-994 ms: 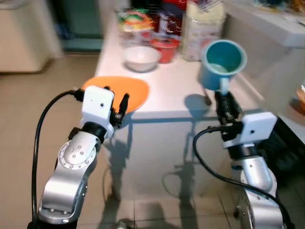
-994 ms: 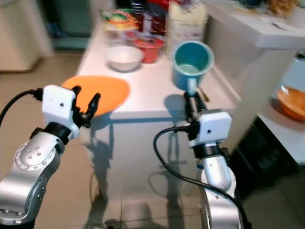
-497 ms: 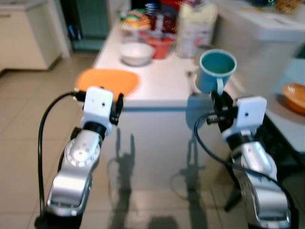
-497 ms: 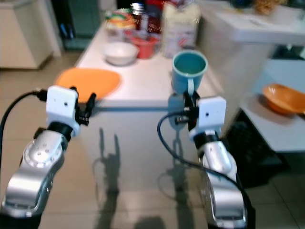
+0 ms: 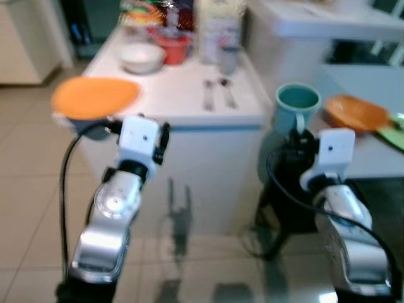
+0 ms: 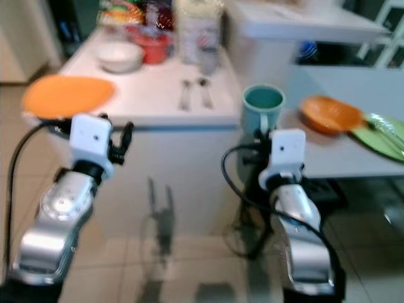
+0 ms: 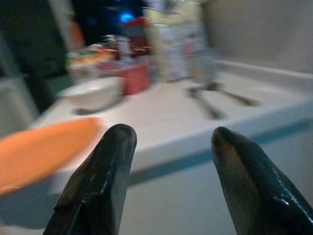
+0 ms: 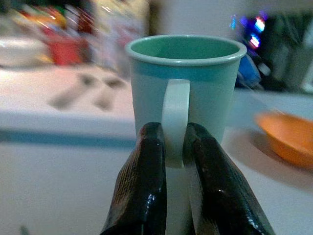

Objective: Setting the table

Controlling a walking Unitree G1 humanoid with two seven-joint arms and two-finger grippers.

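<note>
**Pincer on the mug handle: a thin hold to carry**

Our right gripper [image 8: 171, 161] has its two black fingers closed on the pale handle of the teal ceramic mug [image 8: 185, 83], and on nothing more of it. We carry the mug upright in the air, in front of the grey side table [image 6: 334, 158], with the orange bowl [image 6: 329, 113] on that table just beyond.

Our left gripper [image 7: 168, 181] is spread wide and holds nothing; it is raised before the white counter [image 5: 183, 101], near the flat orange plate [image 5: 95, 96] at the counter's edge.

We judge the main risk to be the hold itself. The handle is smooth and narrow, so a jolt as we walk could let the mug swing or slip out and break on the tiled floor. The head views are blurred, which suggests we are moving. Setting down too near the table's edge could tip the mug off. A wide swing could also knock the orange bowl or the green plate [image 6: 385, 136].
</note>
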